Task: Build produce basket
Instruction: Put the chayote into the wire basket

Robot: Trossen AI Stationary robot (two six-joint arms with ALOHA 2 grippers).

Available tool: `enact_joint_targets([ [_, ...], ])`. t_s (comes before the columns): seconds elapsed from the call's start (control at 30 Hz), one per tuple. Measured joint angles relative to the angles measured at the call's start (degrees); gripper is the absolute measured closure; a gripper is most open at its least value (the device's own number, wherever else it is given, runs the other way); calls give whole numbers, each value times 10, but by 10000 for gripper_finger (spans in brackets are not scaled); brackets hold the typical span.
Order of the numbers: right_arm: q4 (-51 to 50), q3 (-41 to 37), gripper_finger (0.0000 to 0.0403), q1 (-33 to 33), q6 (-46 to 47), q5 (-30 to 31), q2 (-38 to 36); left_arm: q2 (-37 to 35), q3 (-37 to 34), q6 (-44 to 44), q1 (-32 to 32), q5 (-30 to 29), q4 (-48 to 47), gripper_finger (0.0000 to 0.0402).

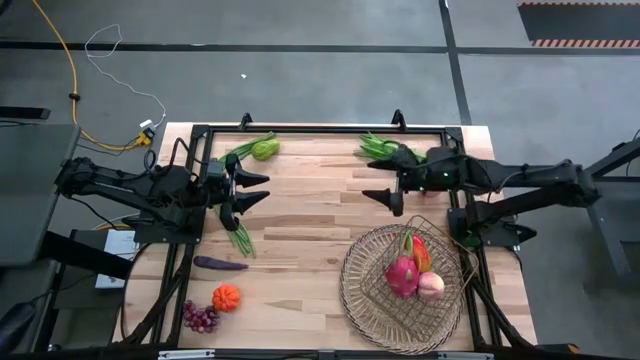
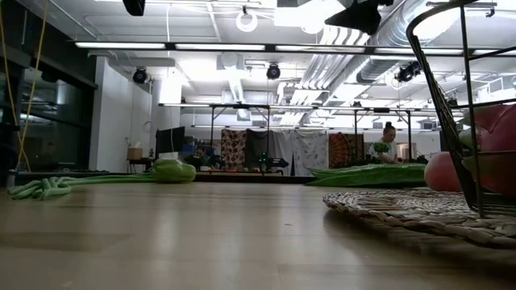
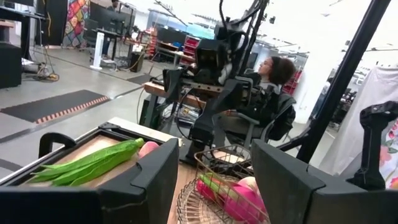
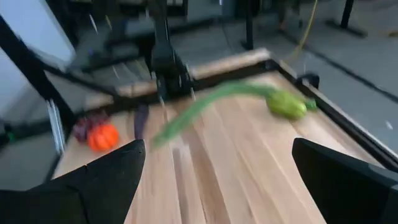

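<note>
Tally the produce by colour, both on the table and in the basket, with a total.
Green: 3 (pepper, bean bunch, bean bunch)
Red or pink: 4 (red pepper, dragon fruit, peach, peach on the table)
Purple: 2 (eggplant, grapes)
Orange: 1 (pumpkin)
Total: 10

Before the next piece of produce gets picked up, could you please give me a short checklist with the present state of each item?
1. Right gripper open and empty: ok.
2. Left gripper empty: ok, nothing between its fingers.
3. Basket has room: ok, holds only dragon fruit, peach and red pepper.
4. Produce still outside: not ok; eggplant, pumpkin, grapes, green pepper remain on the table.
5. Which piece is next: cannot tell.
</note>
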Motion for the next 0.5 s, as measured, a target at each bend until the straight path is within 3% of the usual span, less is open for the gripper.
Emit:
enact_joint_targets([
  [0.17, 139, -68, 6, 2, -1, 9, -20, 0, 0, 48, 0, 0, -4, 211],
  [0.33, 147, -79, 6, 3, -53, 9, -17, 0, 0, 62, 0, 0, -8, 211],
  [0.5, 155, -79, 6, 3, -43, 9, -15, 0, 0, 59, 0, 0, -12, 211],
])
